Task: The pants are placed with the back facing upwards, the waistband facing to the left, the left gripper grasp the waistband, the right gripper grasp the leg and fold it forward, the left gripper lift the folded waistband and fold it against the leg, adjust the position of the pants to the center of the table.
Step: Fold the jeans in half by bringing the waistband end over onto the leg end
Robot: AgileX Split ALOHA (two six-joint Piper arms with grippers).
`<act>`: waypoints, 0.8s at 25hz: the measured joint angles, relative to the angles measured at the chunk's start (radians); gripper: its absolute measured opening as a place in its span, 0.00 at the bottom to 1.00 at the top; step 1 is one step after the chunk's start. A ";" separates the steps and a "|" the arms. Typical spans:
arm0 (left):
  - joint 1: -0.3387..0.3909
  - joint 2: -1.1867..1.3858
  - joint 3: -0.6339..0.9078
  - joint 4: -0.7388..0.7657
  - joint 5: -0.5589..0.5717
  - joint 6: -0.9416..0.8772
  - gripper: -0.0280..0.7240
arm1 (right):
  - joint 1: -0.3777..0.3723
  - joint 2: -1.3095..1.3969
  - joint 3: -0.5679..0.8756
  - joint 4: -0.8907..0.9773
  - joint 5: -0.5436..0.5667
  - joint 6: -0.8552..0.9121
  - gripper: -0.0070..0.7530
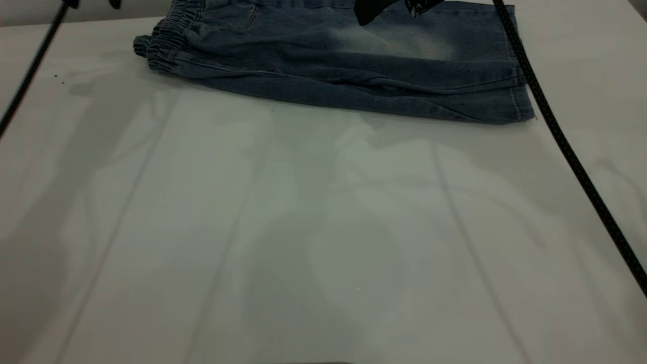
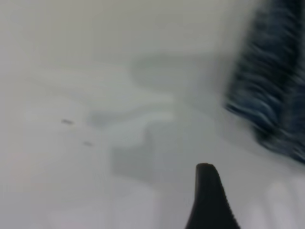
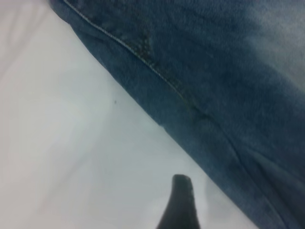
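Observation:
The pants (image 1: 333, 65) lie folded lengthwise along the far edge of the table (image 1: 303, 227). Their elastic waistband (image 1: 164, 43) points left and the leg hem (image 1: 515, 60) points right, with a pale faded patch (image 1: 399, 43) on the upper layer. My left gripper (image 1: 93, 4) hangs open over bare table left of the waistband, holding nothing. One of its fingers (image 2: 207, 191) shows in the left wrist view, the waistband (image 2: 271, 86) off to one side. My right gripper (image 1: 391, 10) hovers open above the leg near the faded patch. Its finger (image 3: 180, 200) is over the table beside the denim seam (image 3: 228, 81).
A black braided cable (image 1: 571, 151) runs diagonally across the right side of the table, over the hem end of the pants. A thinner black cable (image 1: 30, 71) slants down at the far left. Bare white tabletop fills the whole near half.

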 joint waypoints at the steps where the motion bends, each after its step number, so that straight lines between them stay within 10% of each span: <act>1: 0.000 0.014 -0.029 -0.043 0.042 0.050 0.61 | 0.000 0.000 0.000 0.000 0.004 0.000 0.69; 20: 0.028 0.281 -0.307 -0.209 -0.043 0.178 0.61 | 0.000 0.004 0.000 0.186 -0.097 -0.183 0.69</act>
